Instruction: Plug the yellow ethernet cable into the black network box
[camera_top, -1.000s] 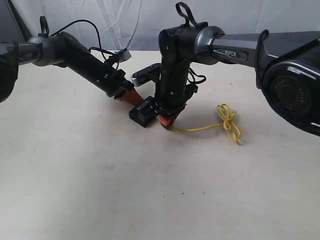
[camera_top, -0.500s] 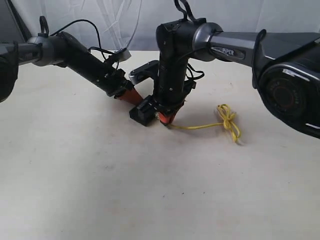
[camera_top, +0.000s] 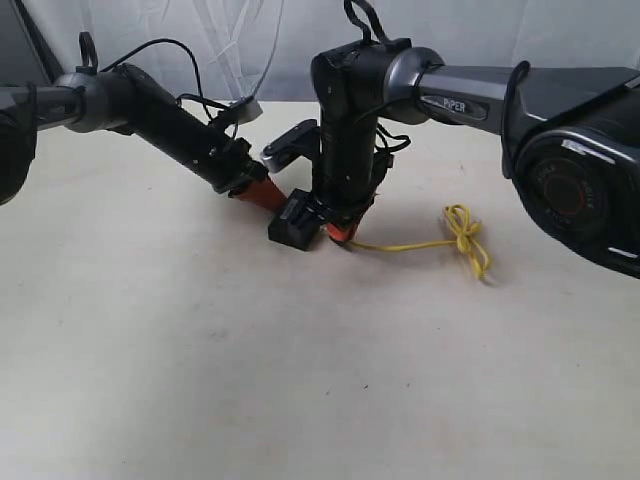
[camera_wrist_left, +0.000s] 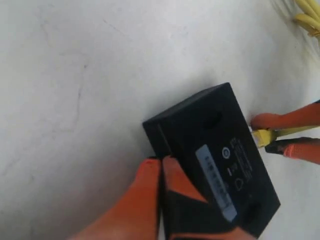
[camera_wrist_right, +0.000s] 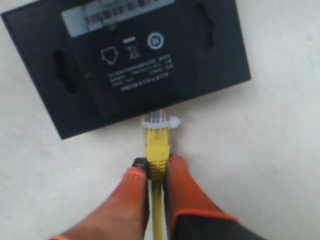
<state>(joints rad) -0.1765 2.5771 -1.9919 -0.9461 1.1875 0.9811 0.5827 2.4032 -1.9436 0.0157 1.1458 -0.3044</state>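
Observation:
The black network box (camera_top: 292, 224) lies on the table, label side up, between both grippers. My right gripper (camera_wrist_right: 156, 165) is shut on the yellow boot of the yellow ethernet cable (camera_wrist_right: 158, 146). The cable's clear plug (camera_wrist_right: 160, 120) meets the side edge of the box (camera_wrist_right: 150, 60), and part of the plug shows outside it. The cord trails to a tied bundle (camera_top: 467, 236). My left gripper (camera_wrist_left: 161, 161) is shut, with its orange tips pressed against the opposite end of the box (camera_wrist_left: 215, 145). In the left wrist view, the right gripper's fingers (camera_wrist_left: 285, 120) pinch the plug (camera_wrist_left: 262, 136).
A pale table (camera_top: 300, 380) carries everything. Both arms lean in from the back, and the right arm's large body (camera_top: 575, 170) fills the right side. A white curtain (camera_top: 200, 40) hangs behind.
The right gripper has pushed the plug toward the box. Box, gripper and cable bundle have all shifted slightly to the right and back. The left gripper has barely moved.

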